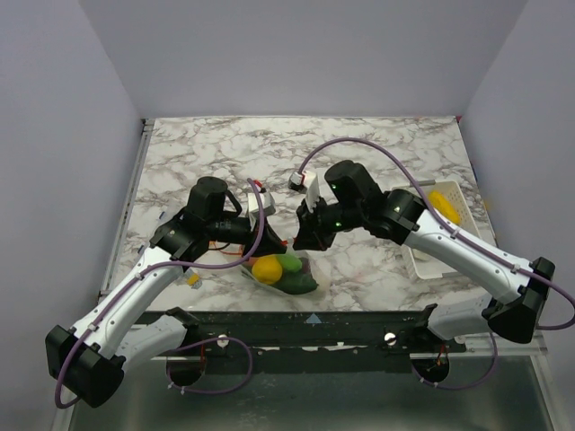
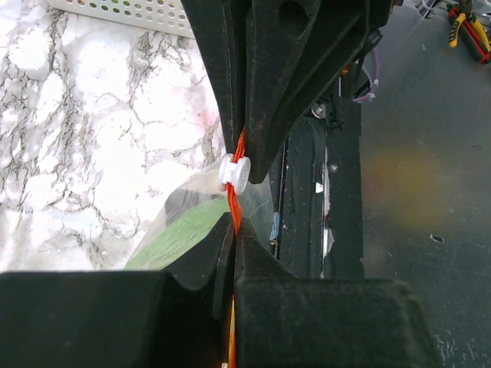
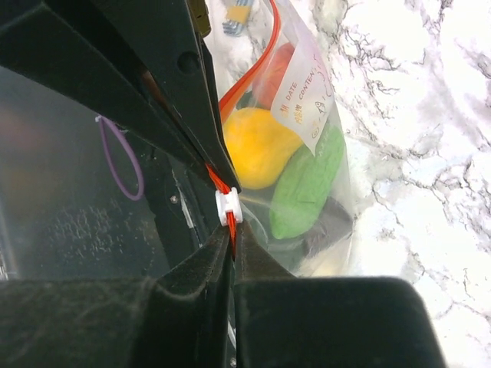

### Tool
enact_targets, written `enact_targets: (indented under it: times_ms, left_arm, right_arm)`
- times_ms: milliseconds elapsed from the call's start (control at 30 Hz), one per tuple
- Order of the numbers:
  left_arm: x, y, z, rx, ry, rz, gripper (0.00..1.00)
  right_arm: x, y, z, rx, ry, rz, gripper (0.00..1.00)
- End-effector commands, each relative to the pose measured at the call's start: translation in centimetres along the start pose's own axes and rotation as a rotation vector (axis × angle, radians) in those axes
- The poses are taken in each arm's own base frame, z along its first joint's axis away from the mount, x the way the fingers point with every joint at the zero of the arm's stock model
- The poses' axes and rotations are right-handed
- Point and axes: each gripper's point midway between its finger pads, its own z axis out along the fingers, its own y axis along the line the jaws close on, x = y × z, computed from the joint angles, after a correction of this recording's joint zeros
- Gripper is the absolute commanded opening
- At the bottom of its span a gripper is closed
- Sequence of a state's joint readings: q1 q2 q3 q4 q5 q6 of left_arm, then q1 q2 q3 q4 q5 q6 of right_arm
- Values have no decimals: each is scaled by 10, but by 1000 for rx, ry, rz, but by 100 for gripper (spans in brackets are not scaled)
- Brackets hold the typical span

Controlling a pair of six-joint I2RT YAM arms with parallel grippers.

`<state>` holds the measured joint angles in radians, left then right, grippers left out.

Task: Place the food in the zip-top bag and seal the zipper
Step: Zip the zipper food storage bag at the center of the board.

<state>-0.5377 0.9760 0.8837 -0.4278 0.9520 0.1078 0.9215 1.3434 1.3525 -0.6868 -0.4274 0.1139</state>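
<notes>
Holds the zip-top bag [image 2: 192,195] by its mouth well to the left of the white slotted tray [image 1: 472,215], well above the marble counter [image 1: 225,153]. Pinches the zipper [image 2: 235,208] with the left gripper [image 2: 232,234], clenched tight on the red-orange strip on the side of the white slider [image 2: 234,172] farther from the tray. Pinches the same strip with the right gripper [image 3: 232,234], likewise clamped on it, on the slider's tray side and just beside the slider. Leaves only the slider between the two grippers. Carries, inside the clear plastic, a yellow piece [image 3: 257,146] pressed against a bright green piece [image 3: 307,180], an orange-red piece [image 3: 276,73] partly behind the bag's white printed label [image 3: 307,92], and a dark green leafy vegetable [image 1: 304,284] at the end nearest the tray. Shows a second yellow piece [image 1: 444,206] lying in the tray itself, well apart from the bag. Cannot tell from any view how much of the mouth is sealed.
</notes>
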Motion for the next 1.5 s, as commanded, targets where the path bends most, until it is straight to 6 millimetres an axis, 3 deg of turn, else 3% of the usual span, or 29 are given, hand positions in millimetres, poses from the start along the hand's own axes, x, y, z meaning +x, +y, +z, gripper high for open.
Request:
enact_targets:
  times_ms: [0, 100, 200, 300, 633, 800, 1100, 1267, 1467]
  left_arm:
    - [-11, -10, -1, 41, -37, 53, 0]
    - [-15, -11, -2, 42, -42, 48, 2]
    - [-21, -18, -3, 66, -61, 50, 51]
    - [-30, -21, -3, 89, -92, 47, 58]
    - [-46, -21, 5, 154, -105, -10, 42]
    - [-47, -23, 4, 159, -106, -5, 21]
    - [-55, -27, 4, 172, -135, -13, 0]
    - [-56, -26, 3, 145, -125, -43, 0]
    - [-35, -14, 3, 50, -55, -105, 0]
  right_arm:
    - [-12, 3, -1, -6, -20, -33, 4]
    - [-9, 3, 2, -17, -11, -38, 0]
    - [-6, 1, 2, -18, -33, -61, 0]
    - [-9, 2, -1, -18, -96, -79, 0]
    - [-12, 19, -10, -96, -125, -141, 0]
    - [-15, 19, -12, -83, -139, -130, 0]
    - [-12, 9, -5, -27, -132, -103, 0]
    - [-22, -8, -5, 116, -213, -46, 0]
    - [-22, -38, -14, 324, -367, 43, 0]
